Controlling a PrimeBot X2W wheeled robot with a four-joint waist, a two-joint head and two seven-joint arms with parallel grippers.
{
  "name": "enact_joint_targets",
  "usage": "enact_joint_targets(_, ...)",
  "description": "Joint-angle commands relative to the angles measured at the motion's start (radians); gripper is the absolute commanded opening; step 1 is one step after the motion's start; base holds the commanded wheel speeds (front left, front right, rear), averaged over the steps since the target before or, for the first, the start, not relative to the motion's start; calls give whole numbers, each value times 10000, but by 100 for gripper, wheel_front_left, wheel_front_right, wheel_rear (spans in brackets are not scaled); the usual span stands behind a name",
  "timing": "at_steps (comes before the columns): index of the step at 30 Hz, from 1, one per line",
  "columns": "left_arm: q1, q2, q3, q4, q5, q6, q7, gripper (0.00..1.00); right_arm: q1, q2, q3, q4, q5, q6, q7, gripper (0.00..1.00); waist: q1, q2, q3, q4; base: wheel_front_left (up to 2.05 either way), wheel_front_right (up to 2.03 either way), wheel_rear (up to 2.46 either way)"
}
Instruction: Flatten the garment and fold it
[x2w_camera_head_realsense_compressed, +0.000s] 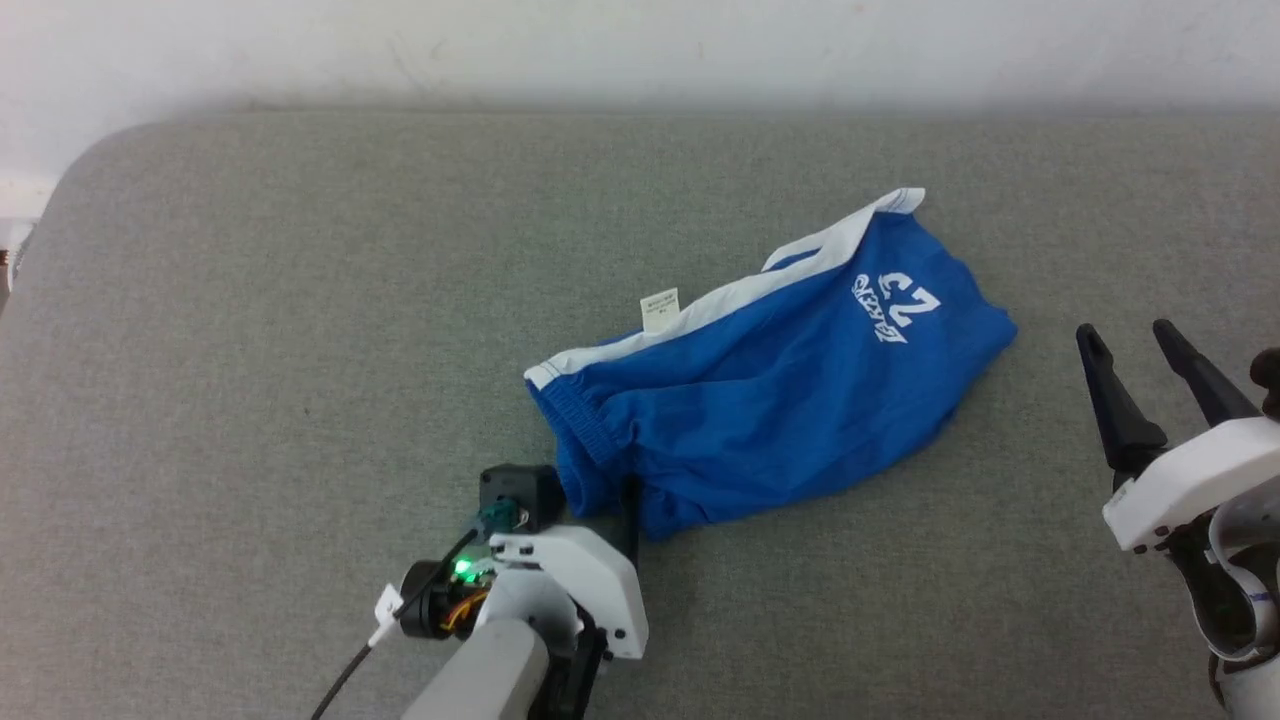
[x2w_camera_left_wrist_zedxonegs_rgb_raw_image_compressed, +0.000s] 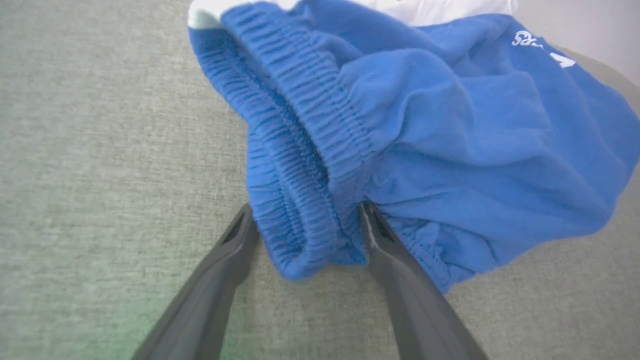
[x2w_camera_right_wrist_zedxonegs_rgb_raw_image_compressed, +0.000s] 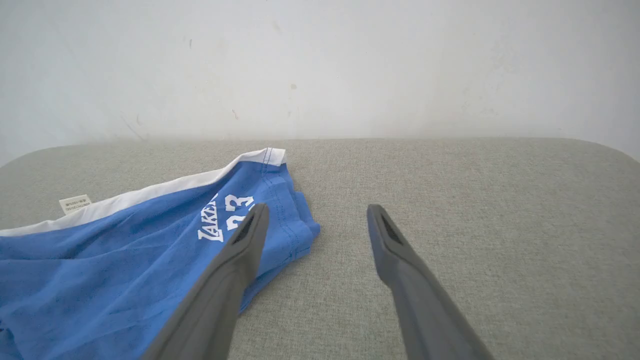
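Observation:
The royal-blue shorts lie rumpled and slantwise on the grey padded surface. Their white stripe runs along the far side, and the "Lakers 23" print is near the right end. My left gripper is at the near-left end. In the left wrist view it is open, and the bunched elastic waistband sits between its two fingers. My right gripper hovers open to the right of the shorts, apart from them. In the right wrist view, its left finger overlaps the leg hem.
A small white care label sticks out past the stripe. The padded surface has rounded far corners and ends at a white wall. Bare grey padding stretches to the left of the shorts and to their right.

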Motion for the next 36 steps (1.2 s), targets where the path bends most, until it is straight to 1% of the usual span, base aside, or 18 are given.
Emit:
enact_joint_targets(1,-37,-61,-279,453,-92,-139,440,100,114,93,-95,-301,-192,-9,196,100,0,0,183,-4,0,0,0)
enact_joint_targets(4,-122,-70,-481,775,-161,-222,690,100,80,90,-132,-651,-417,-9,507,100,0,0,252,111,0,0,0)
enact_joint_targets(5,-150,-73,-526,842,-212,-269,726,48,47,72,-132,-740,-454,-9,616,100,0,0,262,163,0,0,0)
enact_joint_targets(6,-150,-73,-526,842,-212,-269,726,48,47,72,-132,-740,-454,-9,616,100,0,0,262,163,0,0,0)
enact_joint_targets(7,-180,-76,-576,880,-253,-319,720,0,9,30,-114,-808,-487,-9,740,100,0,0,268,227,0,0,0)
enact_joint_targets(10,-258,-82,-692,875,-349,-439,554,0,-149,-133,-70,-850,-574,-9,1216,100,0,0,254,453,0,0,0)
enact_joint_targets(13,-347,-86,-739,629,-353,-440,149,0,-380,-241,-52,-514,-577,-9,2090,100,0,0,247,716,0,0,0)
enact_joint_targets(19,-446,-90,-1049,-308,-248,-510,-354,0,-1417,-132,-420,868,-358,-9,3959,100,0,0,422,1224,0,0,0)
enact_joint_targets(23,-472,-91,-1316,-918,-178,-511,-433,0,-2285,-60,-674,1908,-639,-9,4654,100,0,0,655,1505,0,0,0)
enact_joint_targets(26,-474,-92,-1519,-1248,-150,-497,-430,0,-2779,-119,-717,2745,-1074,-9,4937,100,0,0,818,1658,0,0,0)
enact_joint_targets(30,-484,-93,-1788,-1524,-136,-500,-408,0,-3220,-171,-493,3693,-1492,-9,4973,100,0,0,992,1787,0,0,0)
enact_joint_targets(36,-554,-94,-2002,-1640,-177,-433,-372,0,-3459,-337,525,4623,-1527,-9,4802,100,0,0,1164,1850,0,0,0)
